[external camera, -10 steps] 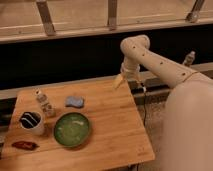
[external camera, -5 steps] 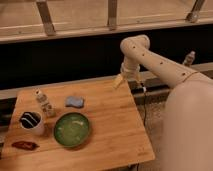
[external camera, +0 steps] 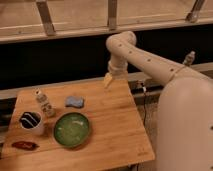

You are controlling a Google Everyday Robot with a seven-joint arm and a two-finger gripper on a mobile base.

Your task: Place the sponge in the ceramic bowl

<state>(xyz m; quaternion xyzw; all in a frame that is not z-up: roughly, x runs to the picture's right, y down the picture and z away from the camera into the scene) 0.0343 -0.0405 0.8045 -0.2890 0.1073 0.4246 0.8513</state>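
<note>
Hovering over far table point(external camera: 122, 127) edge: jaws

Warm, dim-ish indoor light, soft all over.
Pretty mushy everywhere tbh, edges smeared and blocky noise in the dark band behind the table point(external camera: 115, 125). Brightest along the pale strip up top and on the white arm point(external camera: 150, 62), close to black right under that strip. Strong orange cast on the wood. Pale shiny glare toward the upper right of the green bowl point(external camera: 71, 129). Only faint, soft shadows hugging the bowl, the mug point(external camera: 31, 122) and the sponge point(external camera: 74, 102). Yellowish gripper point(external camera: 107, 80) hanging over the far table edge, fingers apart, smudgy against the dark background.
</note>
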